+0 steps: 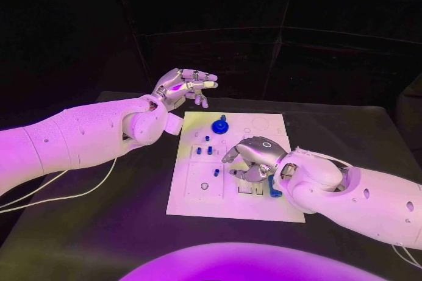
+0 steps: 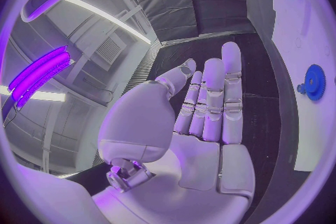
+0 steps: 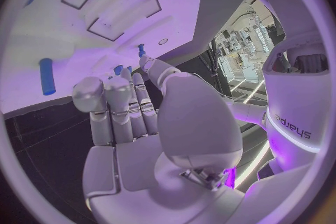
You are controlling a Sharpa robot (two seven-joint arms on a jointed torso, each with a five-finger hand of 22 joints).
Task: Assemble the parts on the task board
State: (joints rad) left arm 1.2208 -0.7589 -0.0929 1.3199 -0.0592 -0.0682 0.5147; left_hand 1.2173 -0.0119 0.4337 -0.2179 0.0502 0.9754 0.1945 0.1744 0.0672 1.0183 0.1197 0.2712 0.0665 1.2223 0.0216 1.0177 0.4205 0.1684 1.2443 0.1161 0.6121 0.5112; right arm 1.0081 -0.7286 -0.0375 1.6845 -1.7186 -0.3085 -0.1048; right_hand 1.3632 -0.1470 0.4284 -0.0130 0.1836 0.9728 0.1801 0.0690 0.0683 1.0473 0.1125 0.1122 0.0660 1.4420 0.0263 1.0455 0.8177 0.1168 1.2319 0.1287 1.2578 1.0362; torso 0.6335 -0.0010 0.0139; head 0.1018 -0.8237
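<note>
The white task board [image 1: 198,192] lies in the middle of the black table. A blue gear [image 1: 221,125] stands near its far edge, and small blue pegs [image 1: 204,150] stand at its middle left. My left hand [image 1: 185,85] hangs in the air beyond the board's far left corner, fingers apart and palm [image 2: 203,162] bare; the left wrist view shows the gear [image 2: 313,83]. My right hand [image 1: 255,156] is over the board's middle, fingers curled down. A small blue piece [image 3: 117,70] shows by its fingertips; whether it is pinched is unclear. A blue piece [image 1: 275,188] lies beside that wrist.
Rectangular slots [image 3: 119,17] are cut into the board under my right hand, and round holes [image 1: 204,185] lie toward its near left. White cables [image 1: 71,192] trail over the table on the left. Black table surface surrounds the board.
</note>
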